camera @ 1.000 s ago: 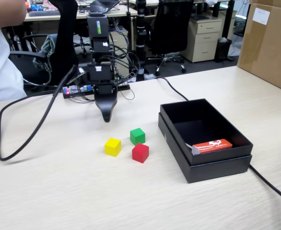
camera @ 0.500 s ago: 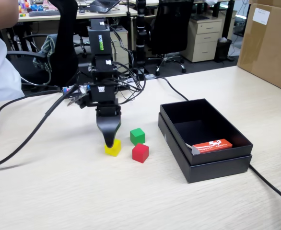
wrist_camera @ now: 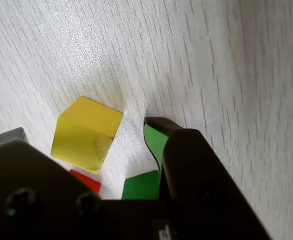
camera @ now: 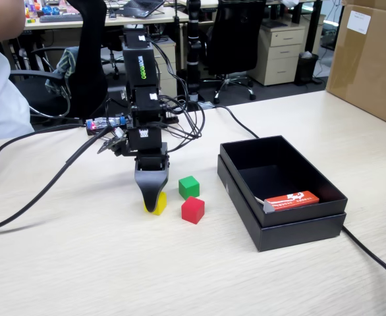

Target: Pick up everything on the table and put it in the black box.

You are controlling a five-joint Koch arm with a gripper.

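Fixed and wrist views of the arm at work on the table (camera: 61, 263). The claw (camera: 155, 199) is lowered over the yellow cube (camera: 159, 204), its tip close to or on the table. In the wrist view the yellow cube (wrist_camera: 86, 134) lies between the two jaws, which stand apart around it with a gap on either side; the claw is open at moderate width and holds nothing. The green cube (camera: 189, 187) and the red cube (camera: 193, 210) sit just beside the yellow one, on its right in the fixed view, near each other but apart. The black box (camera: 298, 227) stands further right and contains only a red-orange packet (camera: 292, 200); no cube is in it. Progress: none of the three cubes is delivered. By judgement, the first grasp is being set up; closing, lifting and carrying remain, then the same for the other two.
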